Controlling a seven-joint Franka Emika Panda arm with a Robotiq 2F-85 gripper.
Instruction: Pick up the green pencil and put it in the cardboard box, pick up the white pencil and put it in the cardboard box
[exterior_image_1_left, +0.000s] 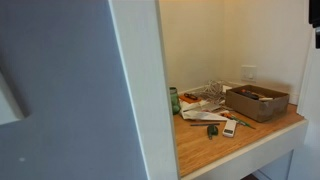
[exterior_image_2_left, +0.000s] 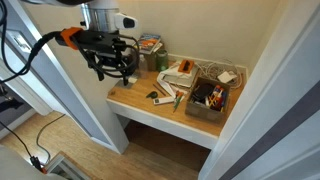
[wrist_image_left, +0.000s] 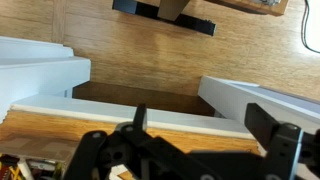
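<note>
Wooden desktop (exterior_image_1_left: 215, 150), cream alcove walls (exterior_image_1_left: 200, 40), wood floor (exterior_image_2_left: 150, 158) below

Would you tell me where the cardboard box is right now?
The cardboard box sits at the right end of the wooden desk in both exterior views.

Wooden desk (exterior_image_2_left: 133, 99) recessed in a narrow alcove; a white wall (exterior_image_2_left: 268, 70) closes each side; front strip bare; clutter (exterior_image_2_left: 170, 85) crowds middle and back; cardboard box (exterior_image_1_left: 256, 105) fills one end; gripper (exterior_image_2_left: 112, 62) hangs, jaws apart, in clear air above the bare front edge.
</note>
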